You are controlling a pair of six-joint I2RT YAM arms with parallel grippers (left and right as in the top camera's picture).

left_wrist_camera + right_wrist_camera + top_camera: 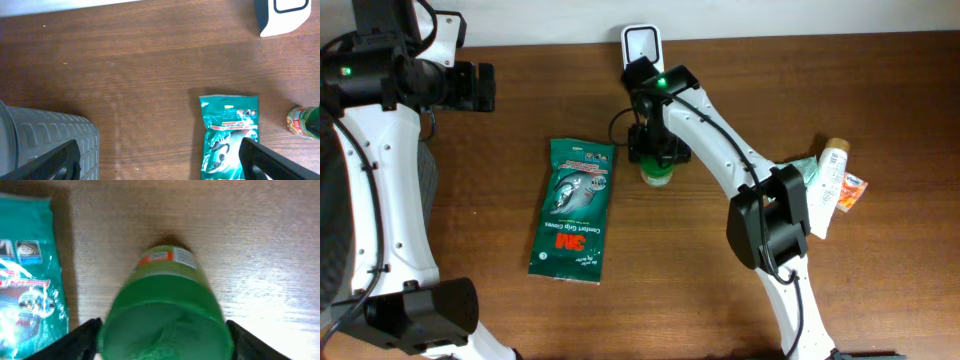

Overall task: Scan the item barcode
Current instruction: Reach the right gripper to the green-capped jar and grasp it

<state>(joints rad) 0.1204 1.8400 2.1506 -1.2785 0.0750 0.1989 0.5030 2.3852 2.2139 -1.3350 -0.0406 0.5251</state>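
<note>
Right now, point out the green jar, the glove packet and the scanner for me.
green jar [165,322], right wrist view, on the top of its lid.
glove packet [573,210], overhead view, on the middle of its printed front.
scanner [642,44], overhead view, on its pale top face.

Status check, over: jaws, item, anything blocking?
Left gripper open, empty. Right gripper jaws flank green-lidded jar, grip unconfirmed. Jar upright near scanner. Glove packet beside, not touching.

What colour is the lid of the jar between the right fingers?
Green; the lid of the jar shows best in the right wrist view.
</note>
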